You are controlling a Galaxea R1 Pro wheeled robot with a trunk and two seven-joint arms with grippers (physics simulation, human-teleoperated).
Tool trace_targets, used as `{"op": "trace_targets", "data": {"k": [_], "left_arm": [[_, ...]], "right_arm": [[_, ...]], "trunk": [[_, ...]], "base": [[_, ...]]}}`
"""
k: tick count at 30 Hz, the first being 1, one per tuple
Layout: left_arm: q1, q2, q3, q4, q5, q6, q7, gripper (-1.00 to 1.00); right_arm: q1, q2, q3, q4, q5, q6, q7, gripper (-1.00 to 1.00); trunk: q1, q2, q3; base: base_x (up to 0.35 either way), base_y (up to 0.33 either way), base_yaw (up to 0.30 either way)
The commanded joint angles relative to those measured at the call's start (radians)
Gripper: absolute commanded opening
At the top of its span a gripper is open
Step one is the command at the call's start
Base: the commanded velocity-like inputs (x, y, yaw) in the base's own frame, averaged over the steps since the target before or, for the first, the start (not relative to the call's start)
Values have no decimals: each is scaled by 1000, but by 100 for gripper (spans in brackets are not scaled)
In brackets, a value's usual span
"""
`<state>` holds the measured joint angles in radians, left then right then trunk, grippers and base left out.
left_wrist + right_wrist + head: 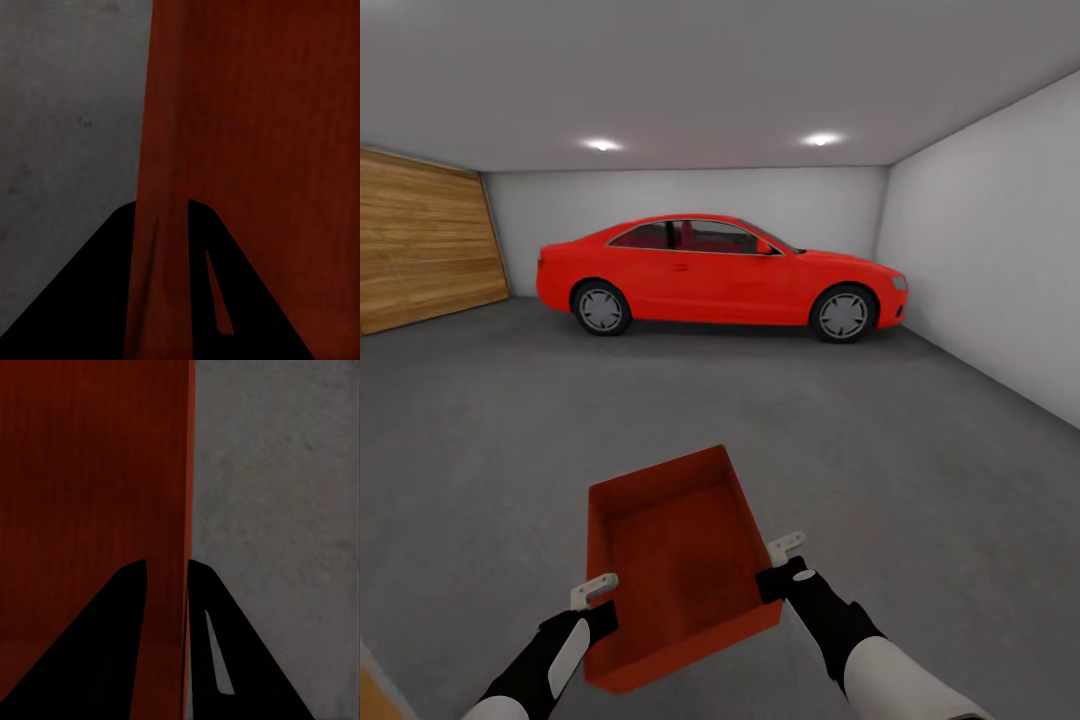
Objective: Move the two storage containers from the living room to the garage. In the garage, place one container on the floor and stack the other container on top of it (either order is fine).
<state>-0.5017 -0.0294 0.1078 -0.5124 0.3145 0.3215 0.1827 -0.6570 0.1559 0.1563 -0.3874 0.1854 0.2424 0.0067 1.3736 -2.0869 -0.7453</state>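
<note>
Both grippers pinching container [680,560] walls: left gripper [598,600] on left wall, right gripper [785,565] on right. Container tilting over garage floor [920,480]; thin-wall grips risking slip, drop.

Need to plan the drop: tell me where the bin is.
In the head view, the bin is held above the grey floor between both tools, in front of the red car.

No readable text, labels, brands, numbers, signs anywhere.

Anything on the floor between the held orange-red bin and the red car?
Nothing: in the head view, only bare mottled grey concrete floor lies between the shallow orange-red open-top bin and the red car.
</note>
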Motion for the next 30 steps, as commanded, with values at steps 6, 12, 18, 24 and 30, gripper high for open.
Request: {"op": "trace_targets", "data": {"k": [6,12,18,24,30], "left_arm": [[-1,0,16,-15,-15,8,11,-100],[-1,0,15,-15,-15,8,11,-100],[9,0,4,-9,10,8,6,-100],[11,0,4,-9,9,8,5,-100],[11,0,4,-9,9,8,4,-100]], "right_arm": [[0,-1,25,1,-14,7,9,-100],[0,-1,25,1,-14,7,9,-100],[-2,5,3,7,8,6,-3,-100],[2,5,4,6,10,5,-2,-100],[2,6,-3,5,17,5,-1,-100]], "trunk": [[0,0,-1],[0,0,-1],[0,0,-1],[0,0,-1],[0,0,-1]], "base": [[340,0,0],[340,0,0],[170,0,0],[0,0,0],[0,0,0]]}}
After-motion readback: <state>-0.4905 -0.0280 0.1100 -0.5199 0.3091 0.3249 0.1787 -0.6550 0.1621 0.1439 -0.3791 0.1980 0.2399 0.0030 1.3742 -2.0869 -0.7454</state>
